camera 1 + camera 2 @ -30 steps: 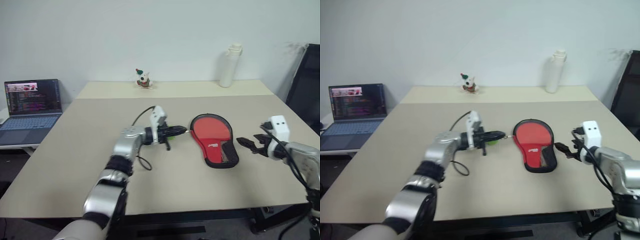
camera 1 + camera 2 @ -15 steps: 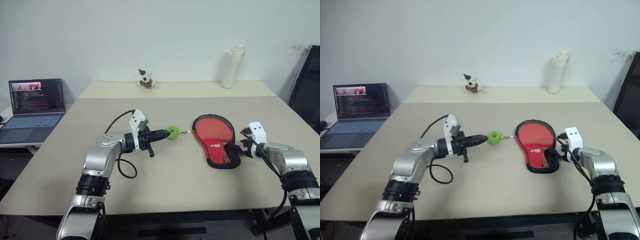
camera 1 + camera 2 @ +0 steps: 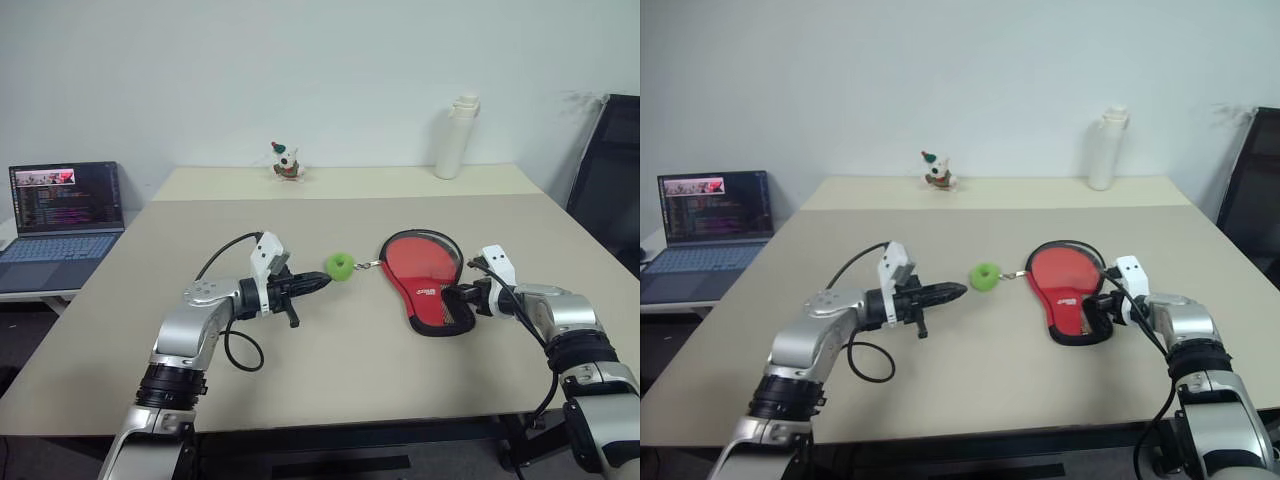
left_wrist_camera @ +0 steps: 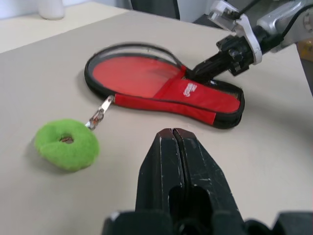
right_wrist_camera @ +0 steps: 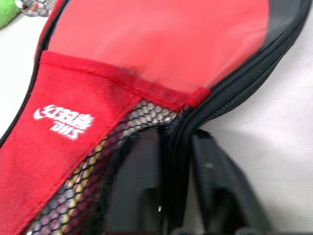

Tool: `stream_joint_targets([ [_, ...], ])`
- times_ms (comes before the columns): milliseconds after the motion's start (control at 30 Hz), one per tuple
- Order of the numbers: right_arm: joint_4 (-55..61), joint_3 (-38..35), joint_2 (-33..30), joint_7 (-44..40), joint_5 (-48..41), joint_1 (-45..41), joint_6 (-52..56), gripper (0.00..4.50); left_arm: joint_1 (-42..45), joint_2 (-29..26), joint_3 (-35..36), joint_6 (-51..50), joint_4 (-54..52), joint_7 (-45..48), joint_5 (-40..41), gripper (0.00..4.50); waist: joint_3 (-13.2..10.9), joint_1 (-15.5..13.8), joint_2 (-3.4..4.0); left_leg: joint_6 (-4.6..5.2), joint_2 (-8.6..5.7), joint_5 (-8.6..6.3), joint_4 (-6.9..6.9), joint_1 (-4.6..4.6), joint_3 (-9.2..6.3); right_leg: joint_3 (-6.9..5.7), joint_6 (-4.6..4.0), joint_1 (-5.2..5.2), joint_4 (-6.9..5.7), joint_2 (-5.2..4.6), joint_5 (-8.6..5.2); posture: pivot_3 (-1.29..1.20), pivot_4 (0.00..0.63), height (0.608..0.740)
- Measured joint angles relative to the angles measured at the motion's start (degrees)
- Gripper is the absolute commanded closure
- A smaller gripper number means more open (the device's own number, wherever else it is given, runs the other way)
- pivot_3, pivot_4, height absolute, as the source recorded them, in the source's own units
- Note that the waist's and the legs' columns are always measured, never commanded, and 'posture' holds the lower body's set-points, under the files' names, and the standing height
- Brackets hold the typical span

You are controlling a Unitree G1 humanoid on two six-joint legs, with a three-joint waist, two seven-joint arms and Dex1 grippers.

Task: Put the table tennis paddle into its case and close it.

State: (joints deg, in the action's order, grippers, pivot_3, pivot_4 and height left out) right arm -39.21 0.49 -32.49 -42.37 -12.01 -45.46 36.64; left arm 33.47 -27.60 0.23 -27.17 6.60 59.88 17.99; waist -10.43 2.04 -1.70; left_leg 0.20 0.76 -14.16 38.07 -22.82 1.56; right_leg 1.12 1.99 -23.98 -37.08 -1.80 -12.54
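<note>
Clamped now on the handle-end edge of the case, the right claw has closed from wide open a second ago; its wrist view shows the two black fingers pinching the black zip seam right beside the mesh pocket. It reached in from the side of the case away from the green ring charm to get there. The left claw is closed on nothing, its tips pointing at the charm from just short of it; it has drawn back from the charm, which it hid a second ago.

That change reads as a bracing step: with the right claw pinning the case, the left can probably pull the charm, which hangs on a short metal link off the left side edge of the case, to run the zip.

Inside the case, a flat red surface shows under the lifted black rim around the head end. It is likely the paddle's face, though lining cannot be ruled out. No handle sticks out. The case lies flat on the table, logo side up, its round end toward the back of the table, and is not yet zipped shut.
</note>
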Motion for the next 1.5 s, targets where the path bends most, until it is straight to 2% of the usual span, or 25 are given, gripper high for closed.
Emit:
stream_joint_targets([
  [200, 7.0, -1.1, 1.7, 0.9, -0.5, 2.6, 4.3, 4.48, -6.1, -4.5, 0.0, -1.3, -4.6, 5.4, 3.2, 4.50, 0.0, 0.2, -0.01, 0.00, 0.10, -0.01, -0.09, -0.05, -0.01, 0.01, -0.04, -0.08, 0.01, 0.08, -0.01, 0.00, 0.150, 0.740],
  [367, 26.2, -2.6, 6.4, 4.8, -3.5, 9.9, 16.5, 4.48, -10.8, -9.0, 0.0, -5.0, -14.8, 10.0, 9.0, 4.50, 0.0, 0.7, -0.01, -0.02, 0.23, -0.02, -0.17, -0.06, -0.04, 0.00, -0.12, -0.16, -0.03, 0.19, -0.06, 0.00, 0.150, 0.740],
  [867, 64.5, -1.9, 15.6, 15.5, -10.2, 29.1, 37.8, 4.48, -17.1, -12.8, -2.3, -8.6, -22.3, 11.5, 13.8, 4.50, 0.0, 0.6, -0.01, -0.16, 0.59, -0.11, -0.16, -0.04, -0.06, -0.09, -0.15, -0.17, 0.04, 0.54, -0.33, 0.00, 0.150, 0.740],
  [1000, 68.4, -2.8, 15.6, 16.6, -12.1, 31.9, 40.2, 4.48, -17.4, -12.9, -2.3, -8.7, -22.3, 11.7, 14.5, 4.50, 0.0, 0.3, -0.02, -0.17, 0.64, -0.12, -0.16, -0.04, -0.09, -0.14, -0.23, -0.16, 0.02, 0.60, -0.39, 0.00, 0.150, 0.740],
  [1467, 66.9, -3.8, 13.8, 17.8, -14.4, 31.5, 40.1, 4.48, -17.3, -12.9, -3.6, -8.5, -22.3, 11.0, 14.6, 4.50, 0.1, -0.3, -0.07, -0.20, 0.64, -0.13, -0.14, -0.02, -0.09, -0.13, -0.26, -0.14, 0.02, 0.61, -0.41, 0.00, 0.150, 0.740],
  [1500, 66.9, -3.8, 13.9, 18.1, -14.5, 31.5, 40.1, 4.24, -17.3, -12.9, -3.6, -8.5, -22.3, 10.8, 14.6, 4.50, 0.1, -0.3, -0.07, -0.20, 0.64, -0.14, -0.14, -0.02, -0.08, -0.13, -0.26, -0.14, 0.02, 0.61, -0.41, 0.00, 0.150, 0.740],
])
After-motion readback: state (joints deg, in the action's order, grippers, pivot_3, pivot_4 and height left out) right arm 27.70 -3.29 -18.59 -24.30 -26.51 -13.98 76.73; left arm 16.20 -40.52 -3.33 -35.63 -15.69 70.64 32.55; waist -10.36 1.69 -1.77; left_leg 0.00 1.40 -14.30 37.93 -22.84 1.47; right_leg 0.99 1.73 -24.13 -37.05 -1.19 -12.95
